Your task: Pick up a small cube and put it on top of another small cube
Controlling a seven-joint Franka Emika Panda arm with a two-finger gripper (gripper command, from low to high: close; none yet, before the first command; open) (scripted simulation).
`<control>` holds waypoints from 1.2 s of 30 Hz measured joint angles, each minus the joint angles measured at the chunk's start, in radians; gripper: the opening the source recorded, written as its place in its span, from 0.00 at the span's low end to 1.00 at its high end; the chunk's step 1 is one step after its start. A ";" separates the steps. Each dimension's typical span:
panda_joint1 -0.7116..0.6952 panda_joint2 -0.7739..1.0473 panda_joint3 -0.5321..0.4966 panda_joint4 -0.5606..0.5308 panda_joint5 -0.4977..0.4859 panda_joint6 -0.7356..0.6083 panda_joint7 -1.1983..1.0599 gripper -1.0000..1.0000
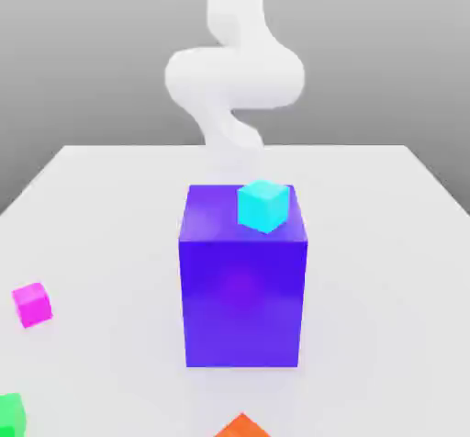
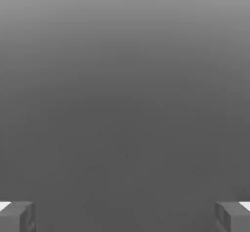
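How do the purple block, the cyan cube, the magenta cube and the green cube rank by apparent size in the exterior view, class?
1. Purple block, by far the largest.
2. Cyan cube.
3. Magenta cube.
Green cube: cut off by the picture's edge, so it cannot be ranked fairly.

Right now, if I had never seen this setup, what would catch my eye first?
The big purple block standing mid-table, with a cyan cube perched on its top toward the near edge, a little to the exterior view's right. Behind it rises the white arm. Smaller bright cubes sit nearer the camera: magenta and green on the exterior view's left.
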 joint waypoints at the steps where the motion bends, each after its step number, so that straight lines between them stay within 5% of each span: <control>1: -0.021 0.039 -0.014 -0.013 -0.008 0.020 0.007 0.50; 12: -0.215 0.435 -0.204 -0.151 -0.043 0.224 0.037 0.50; 20: -0.374 0.734 -0.335 -0.250 0.075 0.372 -0.044 0.50; 29: -0.580 1.069 -0.178 -0.251 0.358 0.577 -0.252 0.50; 30: -0.596 1.089 -0.160 -0.246 0.372 0.593 -0.263 0.00; 36: -0.605 1.099 -0.150 -0.244 0.376 0.600 -0.266 0.00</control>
